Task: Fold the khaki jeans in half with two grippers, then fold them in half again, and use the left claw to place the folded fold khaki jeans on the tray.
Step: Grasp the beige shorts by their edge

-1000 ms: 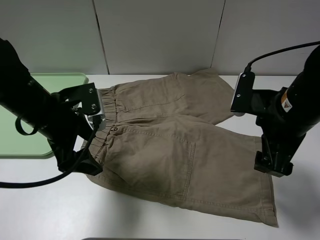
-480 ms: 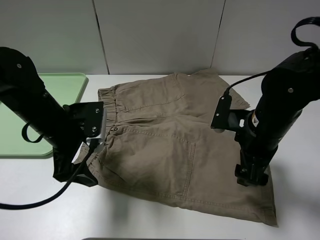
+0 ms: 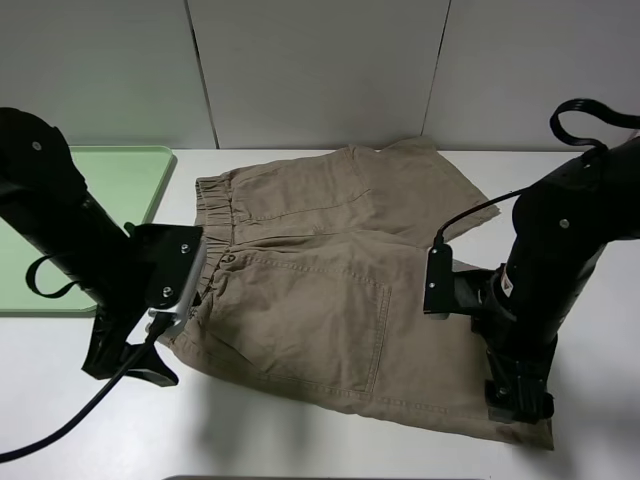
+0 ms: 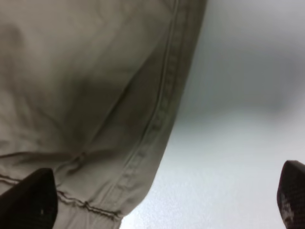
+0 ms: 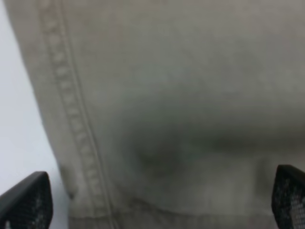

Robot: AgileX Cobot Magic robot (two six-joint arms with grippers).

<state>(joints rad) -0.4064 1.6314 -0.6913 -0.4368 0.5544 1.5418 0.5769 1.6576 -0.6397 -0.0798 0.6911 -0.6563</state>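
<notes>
Left claw [image 4: 161,196] spread wide, empty, astride khaki jeans [image 3: 310,300] side edge; right claw [image 5: 152,202] likewise over hem corner.

The white table [image 3: 300,445] carries the khaki jeans [image 3: 330,270], spread flat across its middle, and a pale green tray [image 3: 120,165] just beside their waistband.

High camera overlooks all; wrist cameras, probably facing down, hug the khaki jeans [image 3: 320,290].

table [image 3: 300,440]: white, matte | wall [image 3: 310,70]: pale grey panels, vertical seams
</notes>
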